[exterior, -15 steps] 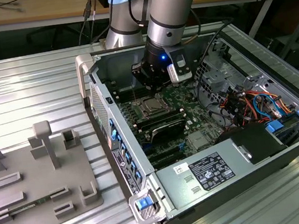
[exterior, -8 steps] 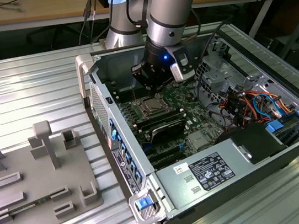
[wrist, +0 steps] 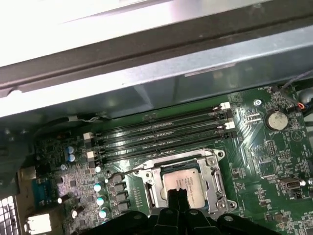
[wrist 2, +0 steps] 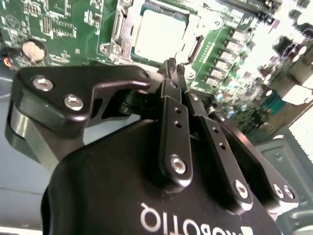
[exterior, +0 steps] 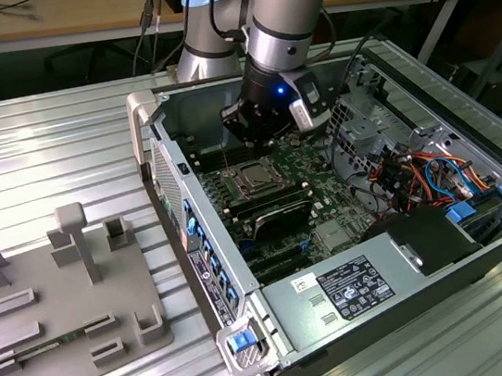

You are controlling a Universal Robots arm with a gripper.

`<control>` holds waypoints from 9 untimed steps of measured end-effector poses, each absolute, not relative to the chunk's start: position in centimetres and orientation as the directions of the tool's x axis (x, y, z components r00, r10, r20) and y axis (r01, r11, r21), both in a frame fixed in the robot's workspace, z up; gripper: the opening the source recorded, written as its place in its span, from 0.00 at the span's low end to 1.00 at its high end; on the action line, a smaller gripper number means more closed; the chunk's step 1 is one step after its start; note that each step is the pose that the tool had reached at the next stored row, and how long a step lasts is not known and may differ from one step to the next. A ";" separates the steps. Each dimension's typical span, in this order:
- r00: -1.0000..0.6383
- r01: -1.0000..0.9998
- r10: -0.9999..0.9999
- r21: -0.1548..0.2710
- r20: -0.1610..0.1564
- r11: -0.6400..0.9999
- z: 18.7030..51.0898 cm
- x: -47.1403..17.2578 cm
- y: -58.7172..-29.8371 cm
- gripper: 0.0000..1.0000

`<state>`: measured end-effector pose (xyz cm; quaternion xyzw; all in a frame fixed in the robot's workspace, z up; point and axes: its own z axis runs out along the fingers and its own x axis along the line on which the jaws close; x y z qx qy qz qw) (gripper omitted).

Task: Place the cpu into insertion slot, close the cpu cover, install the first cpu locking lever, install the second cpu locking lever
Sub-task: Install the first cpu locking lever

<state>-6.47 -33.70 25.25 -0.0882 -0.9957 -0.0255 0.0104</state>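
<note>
The cpu (wrist: pixel 186 182) lies flat in the insertion slot (wrist: pixel 153 189), its pale metal face up. The silvery cpu cover (wrist: pixel 215 171) lies down around it as a frame. A thin locking lever (wrist: pixel 124 172) runs along one side of the socket, and I cannot tell whether it is latched. My gripper (wrist 2: pixel 174 66) hangs just above the socket's edge, shut, with nothing between its fingertips (wrist: pixel 177 195). In the exterior view the gripper (exterior: pixel 263 139) hovers over the cpu (exterior: pixel 254 177) inside the open computer case.
Long black memory slots (wrist: pixel 161 129) lie beside the socket, and a coin battery (wrist: pixel 276 119) sits on the green board. The grey case wall (wrist: pixel 146 63) rises close behind. A power supply (exterior: pixel 341 292), coloured cables (exterior: pixel 427 173) and a grey fixture plate (exterior: pixel 52 300) surround the work area.
</note>
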 end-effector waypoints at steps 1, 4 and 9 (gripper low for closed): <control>-0.987 0.158 0.157 0.049 0.025 0.986 25.2 -6.5 -33.7 0.11; -0.992 0.123 0.122 0.049 0.025 0.991 25.2 -6.6 -33.7 0.11; -0.994 0.112 0.111 0.049 0.025 0.993 25.2 -6.6 -33.7 0.11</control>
